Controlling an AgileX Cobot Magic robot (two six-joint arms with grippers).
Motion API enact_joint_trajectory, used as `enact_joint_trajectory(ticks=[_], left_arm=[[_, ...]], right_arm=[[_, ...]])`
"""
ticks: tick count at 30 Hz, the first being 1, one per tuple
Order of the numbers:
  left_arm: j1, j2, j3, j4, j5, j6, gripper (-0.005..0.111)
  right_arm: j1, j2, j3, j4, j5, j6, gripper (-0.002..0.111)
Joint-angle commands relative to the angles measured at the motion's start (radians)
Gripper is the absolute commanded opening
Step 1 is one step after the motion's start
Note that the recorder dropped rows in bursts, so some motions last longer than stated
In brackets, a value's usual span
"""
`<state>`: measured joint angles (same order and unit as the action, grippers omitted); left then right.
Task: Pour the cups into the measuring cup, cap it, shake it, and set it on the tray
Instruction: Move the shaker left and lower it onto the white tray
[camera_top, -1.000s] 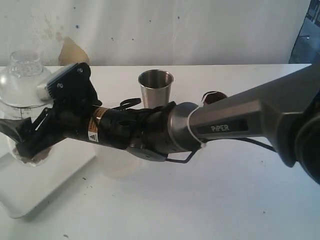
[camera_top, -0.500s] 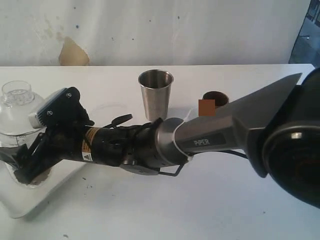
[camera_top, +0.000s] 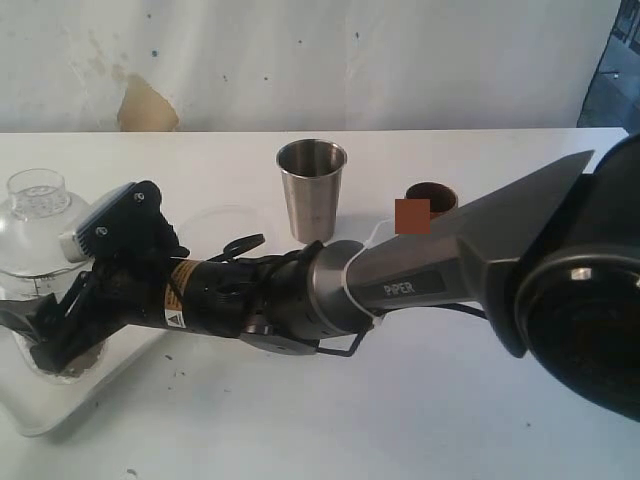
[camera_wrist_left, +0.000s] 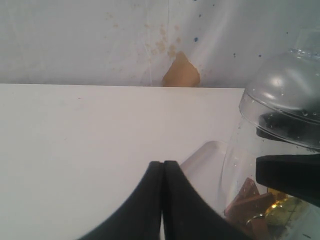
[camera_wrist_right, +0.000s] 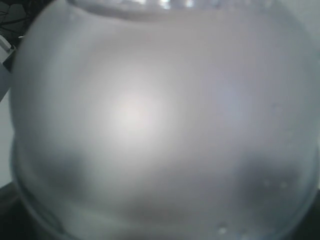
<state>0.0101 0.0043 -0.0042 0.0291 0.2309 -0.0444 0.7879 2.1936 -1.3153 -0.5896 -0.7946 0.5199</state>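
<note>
The tall clear plastic measuring cup (camera_top: 35, 255), closed by a domed clear cap (camera_top: 38, 190), stands upright between the fingers (camera_wrist_left: 290, 172) of the right gripper (camera_top: 40, 340). The fingers are spread wide and clamp its lower wall from either side. Brown and gold pieces (camera_wrist_left: 252, 200) lie in its bottom, about level with the fingers. Directly under the fingers is the flat white plastic tray (camera_top: 45, 425); whether the base touches it cannot be told.

The cup looks light and stiff but smooth-walled, so probably slippery, and a hard squeeze could flex it. The straight wall below the cap seam seems the safest hold, since the dome might pop off.

The left gripper (camera_wrist_left: 163, 170) is closed tip to tip on nothing, near the cup. The tapered brushed-steel tumbler (camera_top: 311, 190) and the rounded reddish-brown wooden cup (camera_top: 431, 196) stand well apart from both grippers' fingers.
</note>
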Motion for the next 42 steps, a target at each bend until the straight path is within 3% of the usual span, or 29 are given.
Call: enact_joint_trajectory(ticks=[1,25,38,42], left_arm=[[0.001,-0.004,0.004,-0.01,0.002,0.0,0.0],[0.001,-0.004,0.004,-0.01,0.002,0.0,0.0],[0.001,-0.004,0.004,-0.01,0.002,0.0,0.0],[0.001,-0.004,0.004,-0.01,0.002,0.0,0.0]], right_arm=[[-0.001,-0.003,-0.002,0.01,-0.033,0.007,0.0],[-0.001,-0.007,-0.01,0.004,-0.09,0.039,0.0],[-0.001,-0.125,-0.034,-0.036,0.102,0.047,0.0],[0.005,-0.109,-0.136,-0.105,0.267,0.143,0.0]])
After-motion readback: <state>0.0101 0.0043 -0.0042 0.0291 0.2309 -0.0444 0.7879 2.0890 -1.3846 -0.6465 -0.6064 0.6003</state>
